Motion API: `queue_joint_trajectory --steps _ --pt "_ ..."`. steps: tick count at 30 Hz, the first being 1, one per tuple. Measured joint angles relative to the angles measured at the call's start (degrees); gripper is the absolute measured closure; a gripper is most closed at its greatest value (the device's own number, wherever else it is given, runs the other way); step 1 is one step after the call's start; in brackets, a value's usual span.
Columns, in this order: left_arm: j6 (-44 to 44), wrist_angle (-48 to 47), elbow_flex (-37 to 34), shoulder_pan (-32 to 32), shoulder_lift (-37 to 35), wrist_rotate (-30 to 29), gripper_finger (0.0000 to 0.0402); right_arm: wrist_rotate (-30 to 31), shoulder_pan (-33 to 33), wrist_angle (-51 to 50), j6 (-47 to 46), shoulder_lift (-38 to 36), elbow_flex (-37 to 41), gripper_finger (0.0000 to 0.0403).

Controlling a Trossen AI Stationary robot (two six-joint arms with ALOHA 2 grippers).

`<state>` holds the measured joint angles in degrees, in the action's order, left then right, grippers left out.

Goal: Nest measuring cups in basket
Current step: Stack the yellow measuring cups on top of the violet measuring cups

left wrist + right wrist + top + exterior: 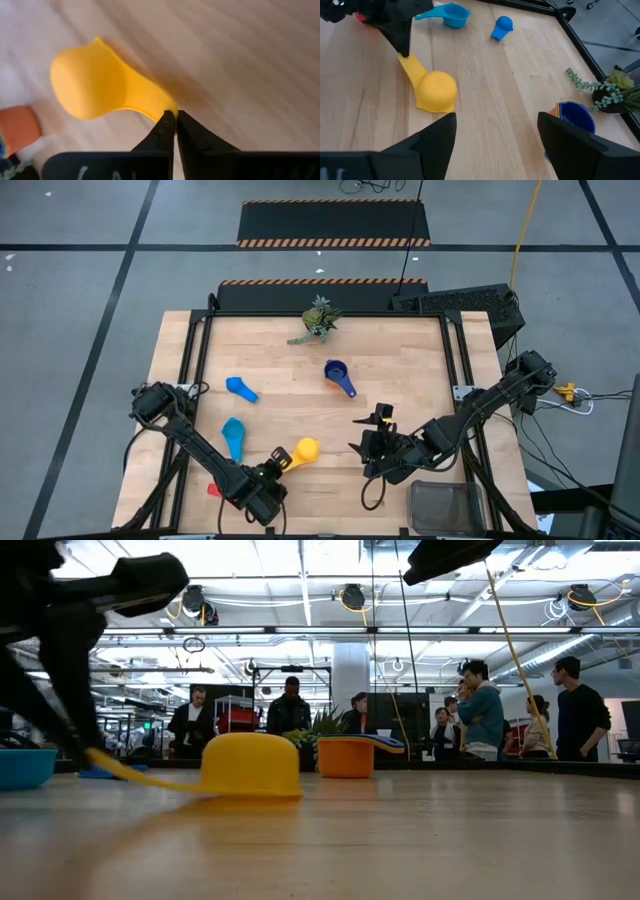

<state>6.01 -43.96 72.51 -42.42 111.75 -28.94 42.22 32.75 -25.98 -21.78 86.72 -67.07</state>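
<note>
We see the yellow cup (305,448) upside down near the table's front edge, handle running near-left into our left gripper (279,463), pinched shut on its mostly hidden tip. Our right gripper (378,432) hovers spread, nearby right. The basket (446,506) is partly cut off.

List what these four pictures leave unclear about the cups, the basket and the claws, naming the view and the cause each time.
- Red cup: high view, mostly hidden under the left arm.
- Basket: high view, cut off by the bottom edge; inside unclear.
- Orange cup: low view, far off; what rests on top is unclear.
- Left claw: shut on the yellow cup's handle; the bowl's inside faces down, unseen.
- Right claw: open, mostly cut off in the low view.
</note>
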Motion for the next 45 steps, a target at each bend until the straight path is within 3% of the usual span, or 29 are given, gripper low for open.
queue_joint_trajectory --steps 12,19,28,39,45 --pt "-10.0 1.6 0.0 1.4 -1.6 -14.9 0.0399 14.4 3.3 3.1 0.0 0.0 0.0 0.0133" --pt "-12.6 4.8 0.0 1.5 -7.6 -25.0 0.0400 14.8 3.5 5.2 0.0 0.0 0.0 0.0133" --pt "-3.2 15.6 0.0 1.2 -15.1 -34.0 0.0400 14.9 3.5 7.9 0.1 0.1 0.0 0.0133" --pt "10.4 34.9 0.0 4.4 -17.8 -38.9 0.0401 16.5 3.3 9.3 0.1 0.1 0.0 0.0133" --pt "12.6 41.3 -0.1 8.4 -18.1 -38.3 0.0401 16.3 3.3 26.4 6.4 0.2 7.8 0.0133"
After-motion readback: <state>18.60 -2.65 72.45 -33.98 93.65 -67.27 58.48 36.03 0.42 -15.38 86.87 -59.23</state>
